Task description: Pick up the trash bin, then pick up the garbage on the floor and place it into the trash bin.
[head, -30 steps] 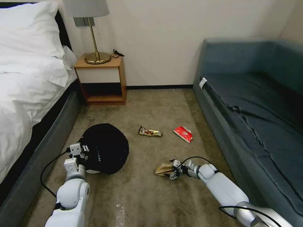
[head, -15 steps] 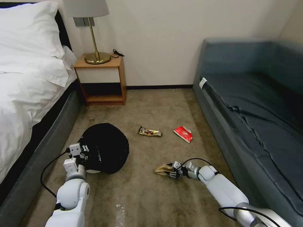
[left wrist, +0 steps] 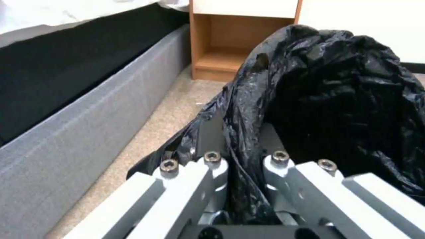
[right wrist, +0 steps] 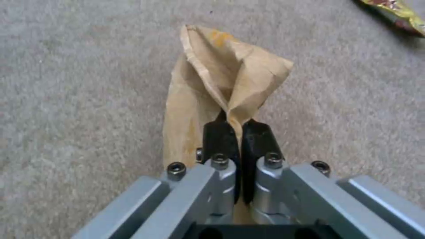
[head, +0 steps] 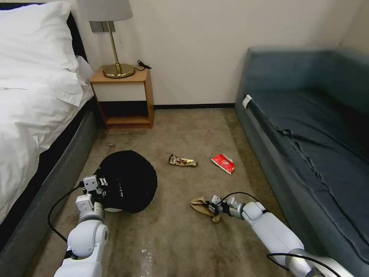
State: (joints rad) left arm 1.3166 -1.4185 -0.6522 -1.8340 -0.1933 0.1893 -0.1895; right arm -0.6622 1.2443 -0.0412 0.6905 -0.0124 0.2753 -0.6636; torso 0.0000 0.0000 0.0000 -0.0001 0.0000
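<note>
Carpet floor: your right gripper pinches the crumpled brown paper; the trash bin lies leftward, its rim apparently clamped in your left gripper.

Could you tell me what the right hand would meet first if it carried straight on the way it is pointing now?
The right hand is shut on the crumpled brown paper and points left across the carpet. Beyond the paper, bare carpet follows, with the trash bin held by the left hand farther along; which of them it would meet first can't be told, as depth is unclear.

trash bin body mostly under its black bag; snack wrapper cut off — print unreadable
</note>
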